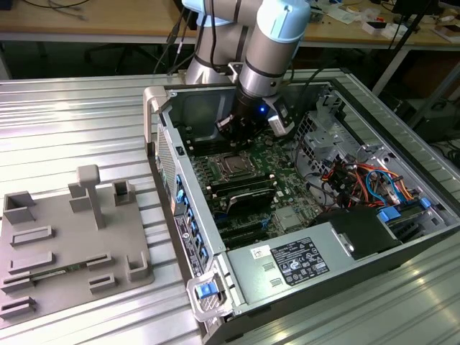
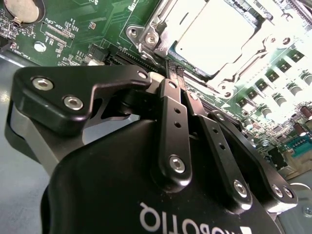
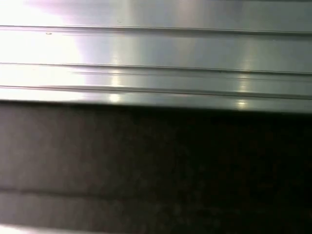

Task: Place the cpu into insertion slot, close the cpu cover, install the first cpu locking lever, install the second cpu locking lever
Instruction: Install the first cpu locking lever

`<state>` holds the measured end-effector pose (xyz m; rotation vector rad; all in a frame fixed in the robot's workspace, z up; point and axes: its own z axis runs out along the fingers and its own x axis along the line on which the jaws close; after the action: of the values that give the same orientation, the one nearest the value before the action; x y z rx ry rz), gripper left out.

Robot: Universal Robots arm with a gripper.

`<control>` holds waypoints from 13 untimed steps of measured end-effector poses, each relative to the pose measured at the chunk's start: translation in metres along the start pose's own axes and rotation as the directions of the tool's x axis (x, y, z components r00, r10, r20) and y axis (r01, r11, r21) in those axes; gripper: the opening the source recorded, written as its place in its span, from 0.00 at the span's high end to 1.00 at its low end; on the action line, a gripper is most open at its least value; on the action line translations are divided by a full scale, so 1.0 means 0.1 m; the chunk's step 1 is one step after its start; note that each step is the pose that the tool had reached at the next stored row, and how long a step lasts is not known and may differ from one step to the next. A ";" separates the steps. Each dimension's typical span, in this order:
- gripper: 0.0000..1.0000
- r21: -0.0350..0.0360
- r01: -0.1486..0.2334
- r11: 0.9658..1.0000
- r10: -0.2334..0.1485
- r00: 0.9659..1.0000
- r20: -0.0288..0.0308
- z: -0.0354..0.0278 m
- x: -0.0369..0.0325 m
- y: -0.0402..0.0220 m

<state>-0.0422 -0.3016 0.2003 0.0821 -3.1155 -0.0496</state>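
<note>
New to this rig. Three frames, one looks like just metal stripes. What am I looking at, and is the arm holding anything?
It is a single robot arm working inside an open computer case that lies on a ribbed metal table. The exterior view is from a camera off the arm and takes in the whole scene. The other two cameras ride at the wrist. The second wrist view looks past the black gripper onto the green motherboard, where the cpu already sits in the insertion slot with the cpu cover framing it. The gripper's fingers are pressed together right beside the socket, with nothing visibly held. The first wrist view shows ribbed metal above a dark band. On the exterior view's left lies a grey parts tray.
</note>
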 end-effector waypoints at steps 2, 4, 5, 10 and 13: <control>0.89 0.000 0.000 1.000 0.000 1.000 0.000 0.012 -0.006 -0.001; 0.89 0.000 0.000 1.000 0.000 1.000 0.000 0.013 -0.010 -0.001; 0.89 0.000 0.000 1.000 0.000 1.000 0.000 0.009 -0.010 -0.001; 0.89 -0.002 0.001 1.000 -0.001 1.000 0.001 -0.040 -0.012 0.014; 0.89 -0.001 0.001 1.000 -0.001 1.000 0.000 -0.080 -0.009 0.014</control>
<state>-0.0411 -0.3004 0.2083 0.0835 -3.1157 -0.0517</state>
